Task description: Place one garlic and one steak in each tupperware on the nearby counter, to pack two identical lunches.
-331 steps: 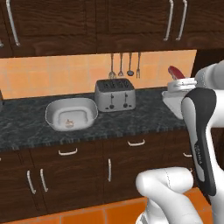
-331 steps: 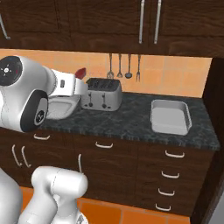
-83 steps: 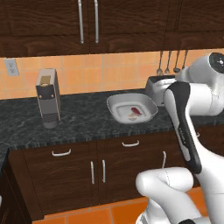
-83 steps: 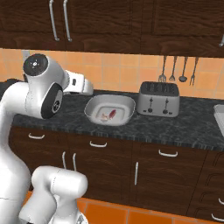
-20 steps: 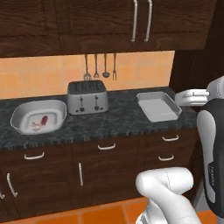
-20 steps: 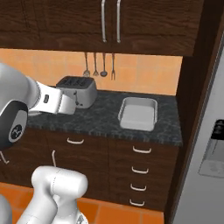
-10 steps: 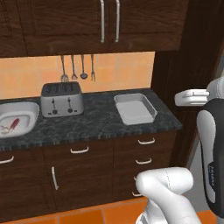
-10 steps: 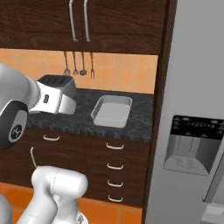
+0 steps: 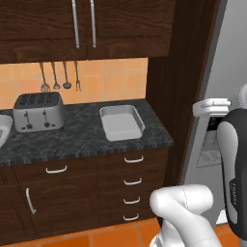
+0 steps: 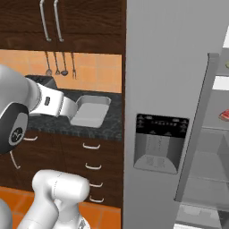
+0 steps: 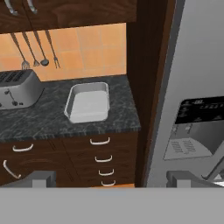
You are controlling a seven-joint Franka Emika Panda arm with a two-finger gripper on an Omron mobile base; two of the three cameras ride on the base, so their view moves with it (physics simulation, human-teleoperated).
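Observation:
My gripper (image 11: 111,179) is open, with its two fingertips (image 11: 42,178) wide apart and nothing between them. It hangs well in front of the counter (image 11: 52,120) and faces it. The rectangular tupperware (image 11: 89,103) sits on the counter's right end and looks empty; it also shows as the tray (image 9: 121,122) and beside my forearm (image 10: 91,111). A sliver of the bowl-like tupperware (image 9: 2,129) shows at the left edge. A red steak (image 10: 225,115) lies on a shelf inside the open fridge. The garlic is out of view.
A silver toaster (image 9: 37,111) stands left of the tray, with utensils (image 9: 60,77) hanging on the orange wall above. A dark wood panel (image 9: 176,87) ends the counter. Right of it stands the grey fridge (image 10: 165,103) with its door (image 10: 197,129) swung open. Drawers (image 9: 130,181) lie under the counter.
The base has driven to the right, so the whole scene has slid left. The bowl-like tupperware has almost left the picture and the fridge with its open door has come into view. The gripper stays open.

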